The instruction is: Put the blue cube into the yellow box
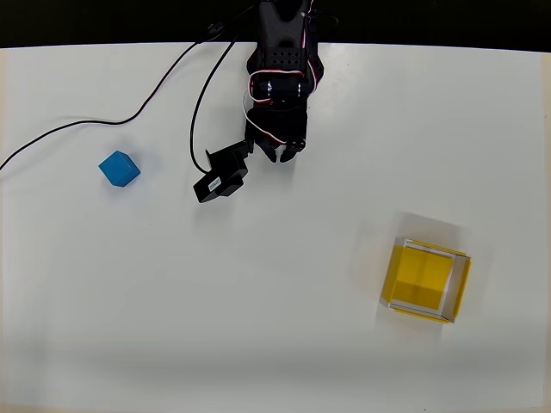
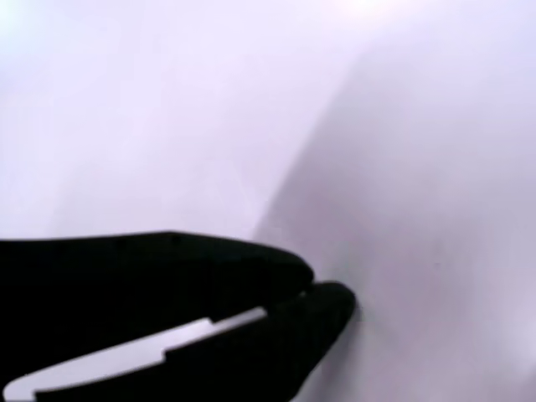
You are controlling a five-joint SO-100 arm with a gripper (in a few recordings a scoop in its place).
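The gripper (image 1: 285, 157) is closed and empty; reaching the blue cube (image 1: 119, 169) this way risks knocking it further from the yellow box (image 1: 460, 292).

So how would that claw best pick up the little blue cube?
Probably from straight above, the claw closing on two opposite side faces of the blue cube. It sits flat on the table, turned a little askew, with open space all round, so the fingers should line up with its slanted sides, not its corners.
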